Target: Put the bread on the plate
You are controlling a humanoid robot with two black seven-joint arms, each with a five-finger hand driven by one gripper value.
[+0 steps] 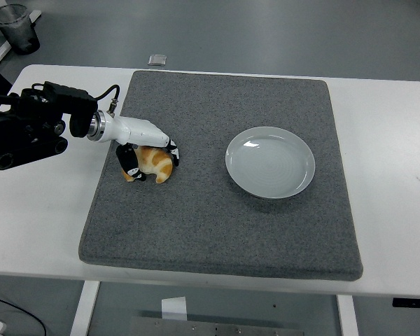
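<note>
White and black, the left hand reaches in from the left edge on its dark arm and sits low over the grey felt mat. Its fingers are curled down over the bread, with black tips hooked over the far right side of the loaf and the thumb pressed against the near left side, so the hand is clamped around it. The bread, a golden croissant-shaped piece, lies on the mat directly under the palm, with its lower curve showing below the fingers. It is not lifted but still resting on the felt.

To the right, well apart from hand and bread, a pale round plate sits on the same mat with nothing on it. The mat covers the middle of the white table, whose bare surface shows on both sides.

Past the table's far edge, a small square thing lies on the grey floor, and a dark translucent cup stands at the top left corner.
</note>
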